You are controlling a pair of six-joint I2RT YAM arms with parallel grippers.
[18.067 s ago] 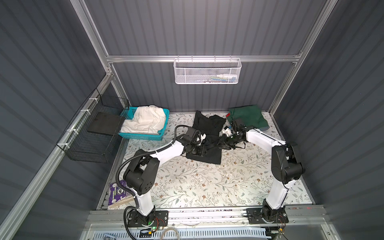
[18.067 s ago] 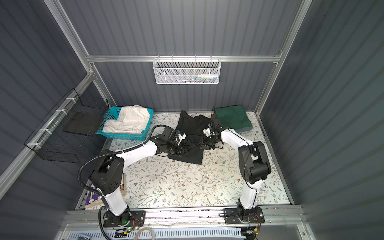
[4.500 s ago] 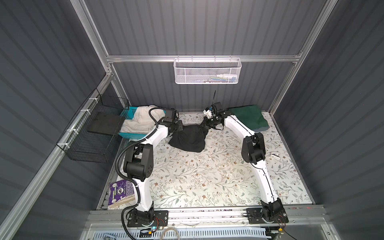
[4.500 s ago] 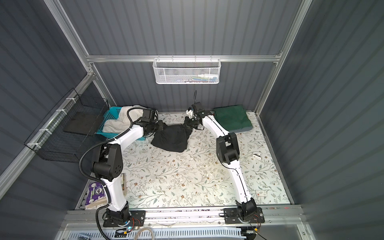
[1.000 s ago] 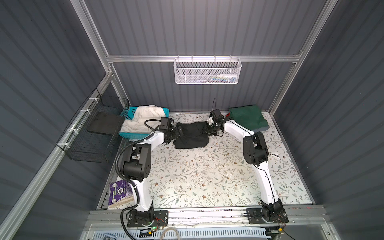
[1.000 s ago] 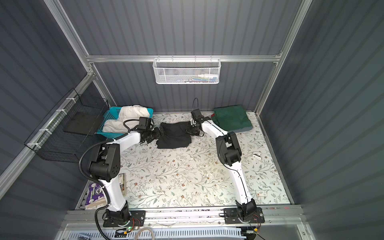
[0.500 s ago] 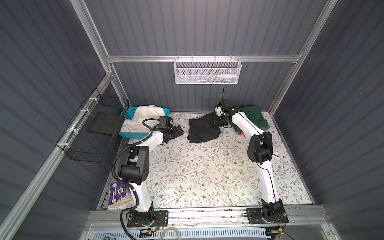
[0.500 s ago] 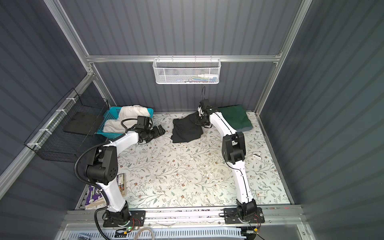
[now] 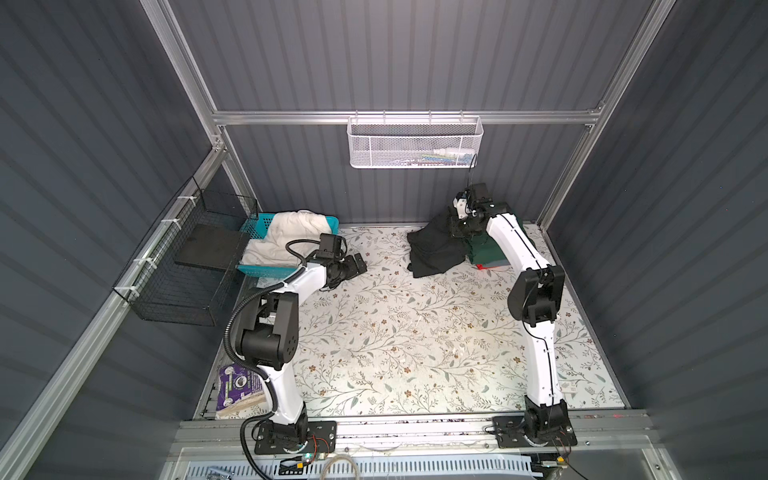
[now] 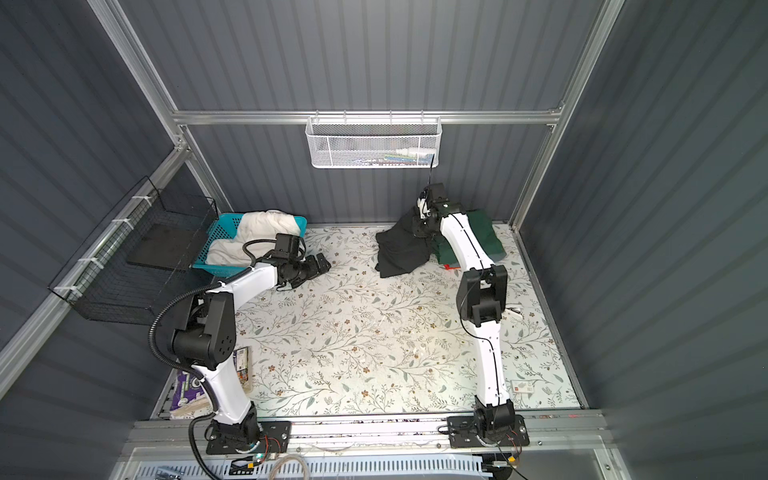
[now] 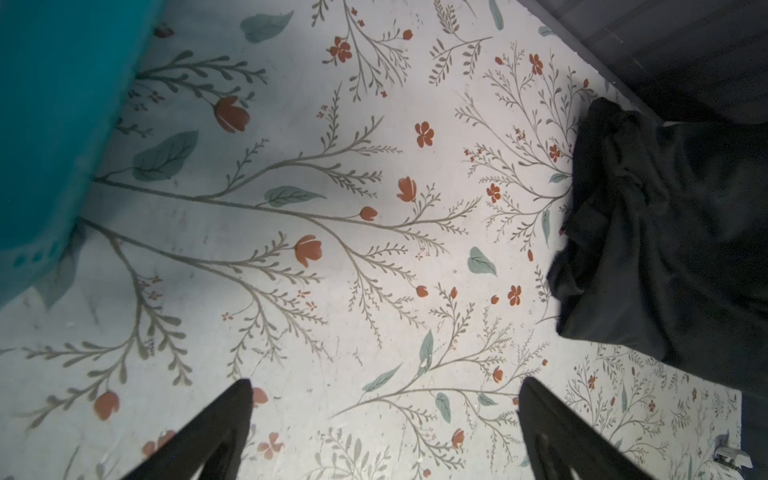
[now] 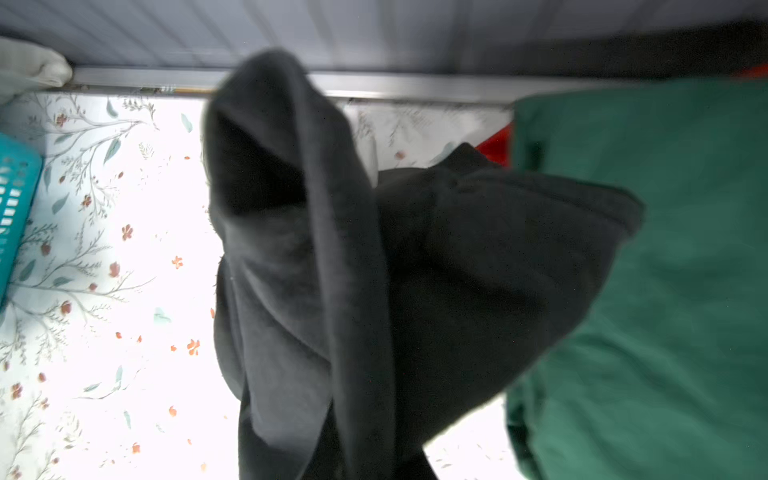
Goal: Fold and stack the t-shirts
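Hanging on the left wall: black wire rack (image 9: 183, 282), off the table's left edge.
Turquoise basket (image 9: 266, 271): at the back-left corner of the table, just beside the rack; also seen in a top view (image 10: 216, 232).
Cream-white t-shirt (image 9: 291, 232): heaped loose and unfolded in the basket, piled above its rim.
Left gripper (image 9: 358, 262): low over bare table just right of the basket, jaws spread wide with nothing between them. In the left wrist view (image 11: 385, 380) its two dark fingers (image 11: 224, 428) frame only printed flowers.
Table (image 9: 395, 332): white floral surface, bare across the middle and front.
Black t-shirt (image 9: 434, 249): at the back, right of centre. Its top is bunched and raised, and the rest drapes down onto the table beside the green shirt. The right wrist view (image 12: 332, 270) shows it hanging in blurred folds.
Right gripper (image 9: 459, 226): above the back of the table, jaws closed and buried in the black cloth, which appears to hang from them.
Dark green t-shirt (image 10: 482, 232): folded flat in the back-right corner, partly under the right arm.
Red t-shirt (image 12: 496, 145): only a thin edge shows from under the green one.
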